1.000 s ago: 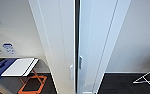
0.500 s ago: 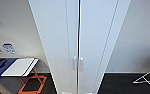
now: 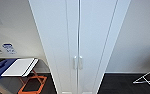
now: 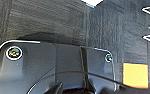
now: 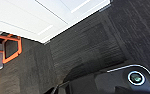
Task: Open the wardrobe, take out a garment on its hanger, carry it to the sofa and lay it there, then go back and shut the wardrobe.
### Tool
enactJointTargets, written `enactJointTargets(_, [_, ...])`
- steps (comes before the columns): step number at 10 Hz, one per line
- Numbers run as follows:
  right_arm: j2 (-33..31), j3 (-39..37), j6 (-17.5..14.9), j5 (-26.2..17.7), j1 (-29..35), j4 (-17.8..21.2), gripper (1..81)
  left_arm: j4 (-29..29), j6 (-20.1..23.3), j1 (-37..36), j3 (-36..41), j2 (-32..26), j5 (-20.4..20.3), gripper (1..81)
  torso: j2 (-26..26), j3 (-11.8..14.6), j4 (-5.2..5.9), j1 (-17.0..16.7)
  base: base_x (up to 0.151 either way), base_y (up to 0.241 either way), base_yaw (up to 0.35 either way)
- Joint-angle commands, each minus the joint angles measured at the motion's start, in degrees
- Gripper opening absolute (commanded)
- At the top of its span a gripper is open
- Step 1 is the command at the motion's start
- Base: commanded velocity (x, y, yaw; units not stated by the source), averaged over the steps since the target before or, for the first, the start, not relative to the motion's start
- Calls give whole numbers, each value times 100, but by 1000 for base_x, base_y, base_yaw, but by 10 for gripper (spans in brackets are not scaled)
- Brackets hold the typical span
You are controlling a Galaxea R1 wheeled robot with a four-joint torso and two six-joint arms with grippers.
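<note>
Head view: the wardrobe point(image 3: 78, 37) fills the frame's centre, doors shut, its long axis vertical, paired handles point(image 3: 77, 62) at lower centre; neither pincer's grip state can be told.

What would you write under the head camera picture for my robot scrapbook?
Tall white wardrobe with both doors shut, its small handles side by side, an orange-framed stand on the dark floor beside it.

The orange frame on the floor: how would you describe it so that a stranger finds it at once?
Start at the tall white wardrobe in the middle of the head view. To its left, low on the dark floor, lies the orange frame, just below a white board. It is the only bright orange thing there.
</note>
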Motion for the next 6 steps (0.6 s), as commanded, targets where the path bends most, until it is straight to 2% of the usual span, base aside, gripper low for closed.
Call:
enactJointTargets(1, [267, -502, -64, -232, -389, -871, 811, 573, 314, 357, -99, 3, 32, 811, 0, 0, 0, 0, 0, 0, 0])
enactJointTargets(3, [409, -892, -81, -286, -898, -934, 811, 564, 588, 743, -117, -6, 85, 811, -2, 2, 0, -2, 0, 0, 0])
enactJointTargets(6, [479, -1067, -90, -277, -1435, -916, 811, 572, 659, 1148, -126, 3, 136, 811, -7, 9, 0, -7, 0, 0, 0])
